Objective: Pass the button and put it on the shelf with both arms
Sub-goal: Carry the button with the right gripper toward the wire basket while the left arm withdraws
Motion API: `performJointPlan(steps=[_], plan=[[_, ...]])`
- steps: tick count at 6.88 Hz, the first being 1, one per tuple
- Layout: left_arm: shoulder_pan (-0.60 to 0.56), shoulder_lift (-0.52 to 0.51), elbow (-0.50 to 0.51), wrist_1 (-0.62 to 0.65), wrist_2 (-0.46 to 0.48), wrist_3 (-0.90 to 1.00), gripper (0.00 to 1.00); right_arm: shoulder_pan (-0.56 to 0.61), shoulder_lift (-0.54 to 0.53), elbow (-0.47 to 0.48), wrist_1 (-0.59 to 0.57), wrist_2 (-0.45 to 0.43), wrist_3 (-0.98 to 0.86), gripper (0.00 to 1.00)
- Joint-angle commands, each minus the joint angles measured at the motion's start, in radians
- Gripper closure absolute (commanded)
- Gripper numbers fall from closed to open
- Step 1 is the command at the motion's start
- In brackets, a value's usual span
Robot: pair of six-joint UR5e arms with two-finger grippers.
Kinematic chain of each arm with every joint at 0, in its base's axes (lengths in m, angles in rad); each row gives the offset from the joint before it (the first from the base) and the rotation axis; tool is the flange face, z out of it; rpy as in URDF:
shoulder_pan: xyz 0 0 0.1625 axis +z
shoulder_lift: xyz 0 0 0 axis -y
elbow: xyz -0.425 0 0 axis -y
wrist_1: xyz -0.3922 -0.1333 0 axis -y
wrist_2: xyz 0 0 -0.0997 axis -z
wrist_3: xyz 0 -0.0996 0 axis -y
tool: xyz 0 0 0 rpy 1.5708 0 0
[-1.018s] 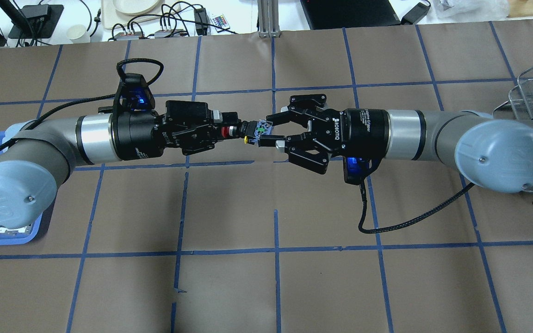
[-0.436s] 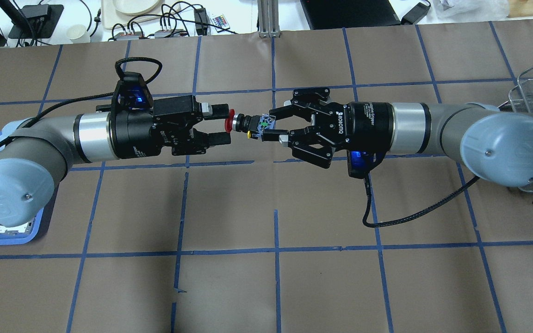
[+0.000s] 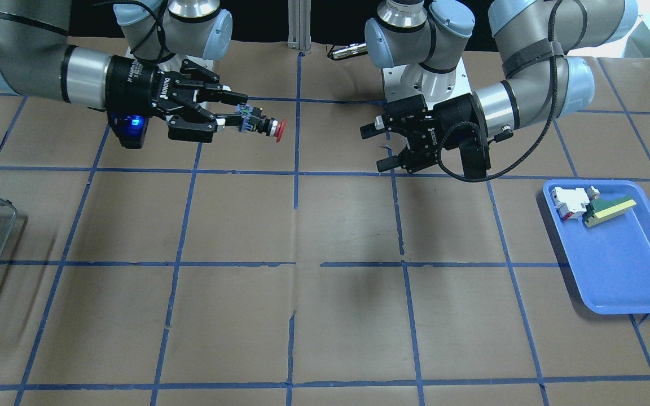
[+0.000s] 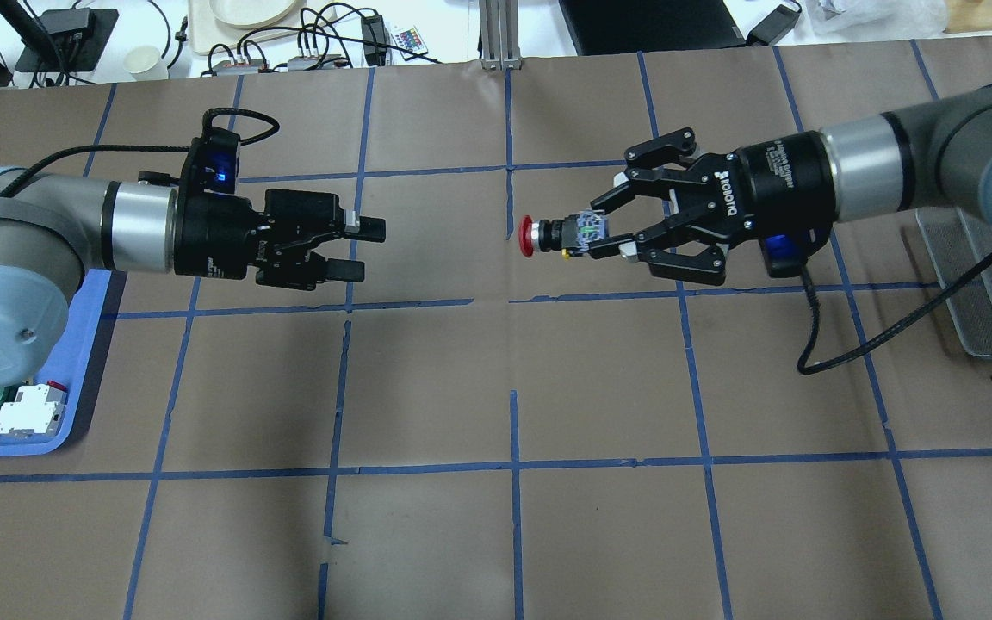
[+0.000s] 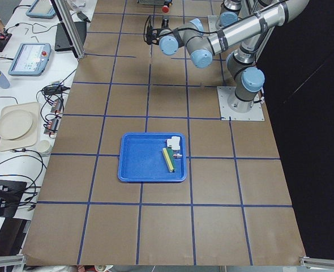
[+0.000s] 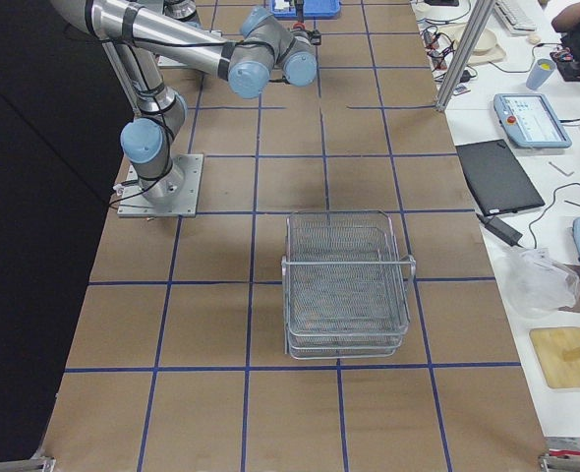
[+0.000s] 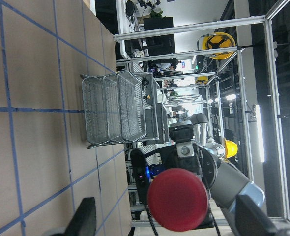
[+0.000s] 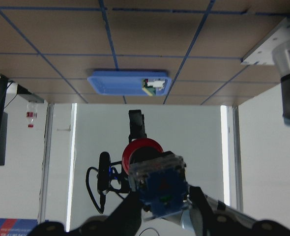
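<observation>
- Right now I am looking at the button [image 4: 550, 233], which is hanging level in the air above the table [image 4: 427, 534] near its middle, with the red cap pointing toward the robot's left side.
- I am seeing the right gripper [image 4: 597, 231] pinching the button's rear end, the blue-and-clear block behind the black body, with both fingertips pressing on it from opposite sides.
- In the right wrist view the red cap [image 8: 144, 150] is showing just past that block, between the two fingers.
- The left gripper [image 4: 362, 250] is hovering well apart from the button and facing it; its fingers are standing parted with nothing between them.
- From the left wrist view I am looking straight at the red cap [image 7: 178, 199], with the shelf [image 7: 113, 108] standing behind it.
- The shelf [image 6: 347, 285] is sitting at the table's end on the robot's right, well apart from the button.
- The blue tray [image 3: 618, 270] is lying at the opposite end, beside the left arm, holding a white-and-red switch block [image 3: 569, 200] and a green-and-yellow piece [image 3: 610, 210] touching each other in one corner.
</observation>
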Motion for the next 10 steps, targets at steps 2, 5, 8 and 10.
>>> performJointPlan(steps=[2,5,8,10], plan=[[0.005,-0.090,0.110,0.103,0.409,-0.172,0.00,-0.029,0.000,-0.225,-0.025,-0.501,-0.299,1.00],[-0.004,-0.095,0.215,0.100,0.712,-0.186,0.00,-0.058,0.000,-0.233,-0.156,-1.005,-0.784,1.00],[-0.017,-0.102,0.311,0.054,0.893,-0.198,0.00,-0.103,0.000,-0.231,-0.409,-1.343,-1.229,1.00],[-0.149,-0.124,0.487,-0.135,1.023,-0.264,0.00,-0.239,0.009,-0.224,-0.484,-1.358,-1.422,1.00]])
